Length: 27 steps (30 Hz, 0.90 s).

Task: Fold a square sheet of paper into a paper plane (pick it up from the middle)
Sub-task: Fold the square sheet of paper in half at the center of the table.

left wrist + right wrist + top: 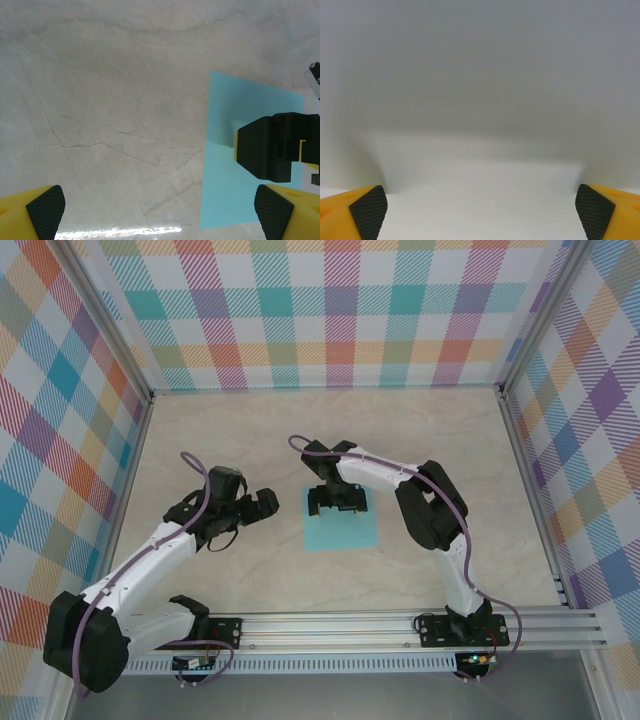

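A flat tabletop of pale beige, marble-patterned material with thin brownish veins [230, 430] [100, 100] carries one thin square sheet of plain turquoise-teal paper [345, 536] [222, 165]. The sheet lies flat against the surface near the table's middle. A ribbed silver aluminium rail [340, 621] runs along the near edge.

This is a robot test cell in a lab, not a home or a shop. A pale, marble-patterned table top [250, 440] in the middle of the frame is boxed in on three sides by walls [330, 310] covered in a bright check pattern. Bare aluminium posts [100, 320] stand at the corners. Along the bottom of the frame runs a slotted aluminium rail [340, 625]. Two white-and-black robot arms [150, 555] are bolted to it, with purple cables [463, 525] looped along them.
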Each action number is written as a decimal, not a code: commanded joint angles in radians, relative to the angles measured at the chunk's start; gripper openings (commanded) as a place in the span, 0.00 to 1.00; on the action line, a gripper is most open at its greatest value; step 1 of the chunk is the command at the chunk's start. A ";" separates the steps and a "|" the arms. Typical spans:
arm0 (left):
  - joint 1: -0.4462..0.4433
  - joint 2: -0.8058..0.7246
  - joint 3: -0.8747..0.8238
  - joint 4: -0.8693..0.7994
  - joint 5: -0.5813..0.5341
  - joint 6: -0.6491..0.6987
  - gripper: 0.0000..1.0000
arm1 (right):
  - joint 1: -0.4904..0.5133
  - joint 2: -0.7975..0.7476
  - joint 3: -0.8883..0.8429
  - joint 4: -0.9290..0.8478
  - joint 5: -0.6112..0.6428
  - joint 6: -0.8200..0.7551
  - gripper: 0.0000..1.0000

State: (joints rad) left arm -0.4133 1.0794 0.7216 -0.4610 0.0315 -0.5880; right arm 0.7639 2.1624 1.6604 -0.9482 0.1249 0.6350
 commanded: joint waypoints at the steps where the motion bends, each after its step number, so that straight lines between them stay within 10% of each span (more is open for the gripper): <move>1: 0.015 0.011 -0.014 0.030 0.031 -0.014 1.00 | -0.003 -0.033 0.023 -0.056 0.035 -0.010 1.00; 27: 0.015 0.053 -0.008 0.030 0.056 -0.027 1.00 | 0.003 0.084 -0.090 0.018 -0.026 0.014 0.99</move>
State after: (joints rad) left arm -0.4133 1.1286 0.7193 -0.4381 0.0704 -0.5991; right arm 0.7605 2.1593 1.6196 -0.9100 0.1200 0.6395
